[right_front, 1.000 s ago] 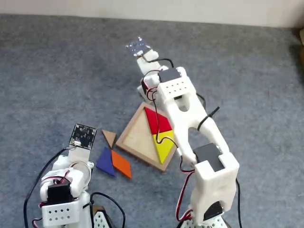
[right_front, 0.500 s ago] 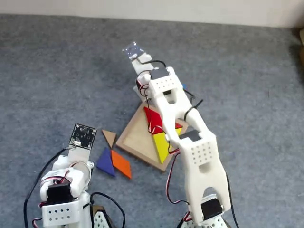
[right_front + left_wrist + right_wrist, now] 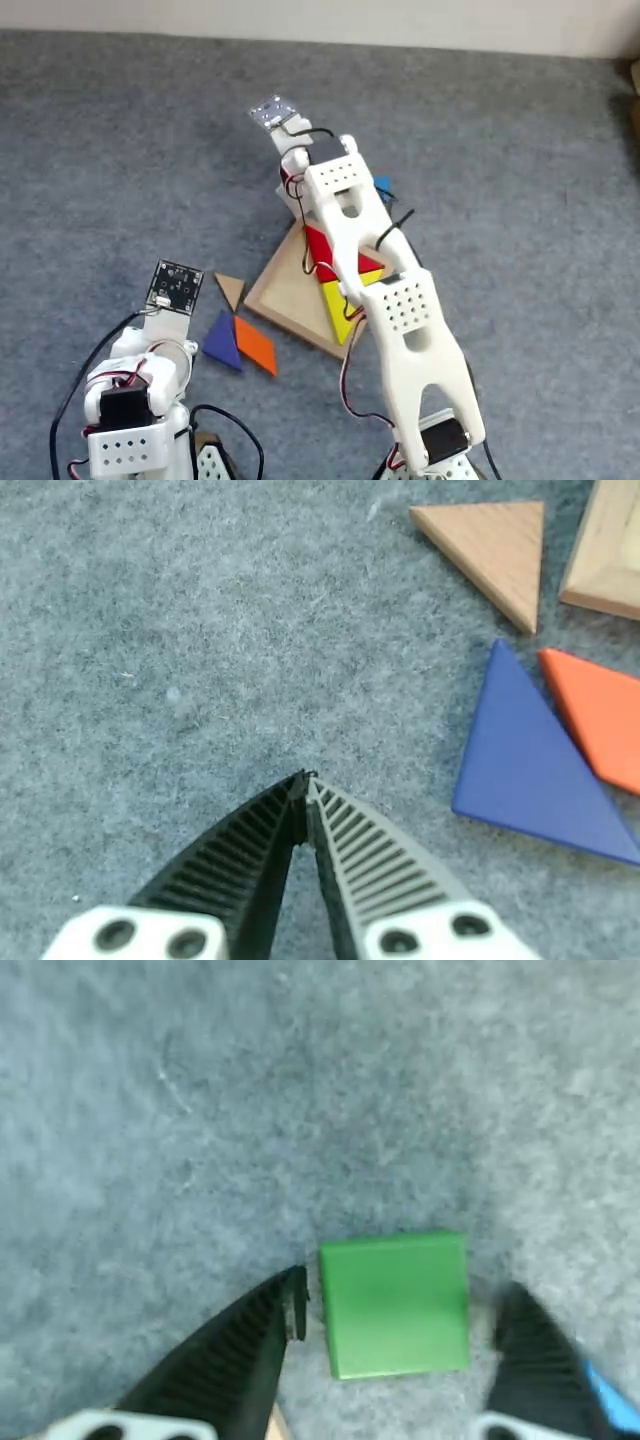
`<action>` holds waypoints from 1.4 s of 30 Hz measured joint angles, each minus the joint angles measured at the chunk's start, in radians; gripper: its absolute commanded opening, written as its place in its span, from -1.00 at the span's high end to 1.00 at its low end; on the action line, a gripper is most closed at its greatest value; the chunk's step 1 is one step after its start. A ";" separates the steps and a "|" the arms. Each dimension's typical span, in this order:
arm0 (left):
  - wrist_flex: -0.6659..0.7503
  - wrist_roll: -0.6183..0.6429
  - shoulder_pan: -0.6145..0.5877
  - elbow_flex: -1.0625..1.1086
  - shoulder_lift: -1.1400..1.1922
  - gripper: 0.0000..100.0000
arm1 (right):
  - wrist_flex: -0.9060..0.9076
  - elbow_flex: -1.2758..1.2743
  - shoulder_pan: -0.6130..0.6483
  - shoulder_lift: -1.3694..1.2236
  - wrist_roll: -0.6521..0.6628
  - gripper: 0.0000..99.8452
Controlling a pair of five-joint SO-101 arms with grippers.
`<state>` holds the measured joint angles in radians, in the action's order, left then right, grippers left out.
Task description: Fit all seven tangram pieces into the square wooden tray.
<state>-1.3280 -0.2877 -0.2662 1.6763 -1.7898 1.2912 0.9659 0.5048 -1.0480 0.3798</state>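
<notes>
1. At the lower left of the high view, the left arm (image 3: 135,400) is sitting folded back. Its left gripper (image 3: 303,780) is pressing its jaws together on nothing and pointing at bare carpet (image 3: 100,150) beside the loose pieces, seemingly waiting its turn.
2. Just right of it, a wooden triangle (image 3: 231,290), a dark blue triangle (image 3: 221,340) and an orange piece (image 3: 256,345) are lying on the carpet near the tray's left edge, probably within that arm's reach.
3. At centre frame, the square wooden tray (image 3: 285,295) is sitting cornerwise. It is holding a red triangle (image 3: 316,252) and a yellow piece (image 3: 335,305) on its right side, leaving the left part bare for the rest.
4. Above the tray, at upper centre, the right arm (image 3: 405,320) is stretching across it. Its right gripper (image 3: 400,1300) is standing spread, with a finger on either side of a green square (image 3: 395,1305) lying flat on the carpet. It is not yet squeezing the square and is lined up, I judge, for a pinch.
</notes>
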 measured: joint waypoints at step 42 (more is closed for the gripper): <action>0.000 0.000 0.000 0.000 0.000 0.99 | 0.454 -0.302 0.163 0.451 -0.333 0.98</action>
<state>-1.3280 -0.2877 -0.2662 1.6763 -1.7898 1.7453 0.6636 0.6674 -0.5969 0.0468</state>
